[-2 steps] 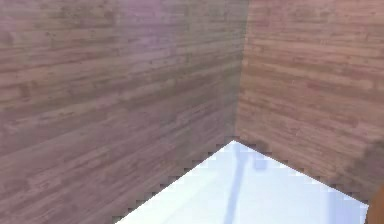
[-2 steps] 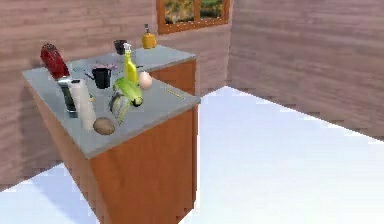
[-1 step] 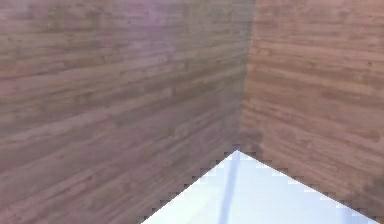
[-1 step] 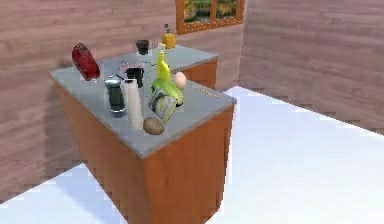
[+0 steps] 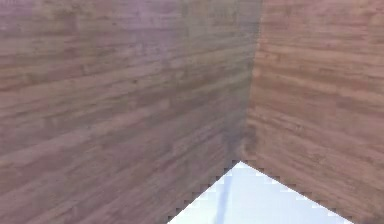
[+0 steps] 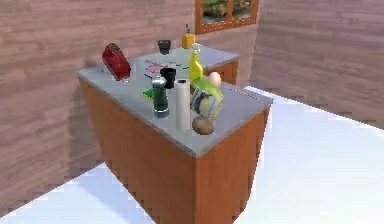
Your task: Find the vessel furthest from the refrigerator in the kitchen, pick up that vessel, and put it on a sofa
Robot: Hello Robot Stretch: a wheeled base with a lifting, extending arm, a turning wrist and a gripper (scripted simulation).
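Note:
A wooden counter with a grey top (image 6: 235, 112) stands in the middle of the arm side view. Several small things sit on it. A dark cup (image 6: 164, 46) is at its far end, near a yellow bottle (image 6: 188, 38). A tilted green packet (image 6: 207, 100) sits near the near corner, with a pale egg-like ball (image 6: 214, 78) behind it and a brown lump (image 6: 204, 125) in front. A tall white cylinder (image 6: 183, 105), a dark shaker (image 6: 168, 76), a yellow spray bottle and a tilted red object (image 6: 116, 60) also stand there.
Wood-panelled walls meet in a corner (image 5: 245, 110) close ahead in the forward view, with a wedge of white floor (image 5: 255, 200) at the bottom. In the arm side view, white floor (image 6: 320, 160) lies to the counter's right, and a window (image 6: 225, 12) sits in the far wall.

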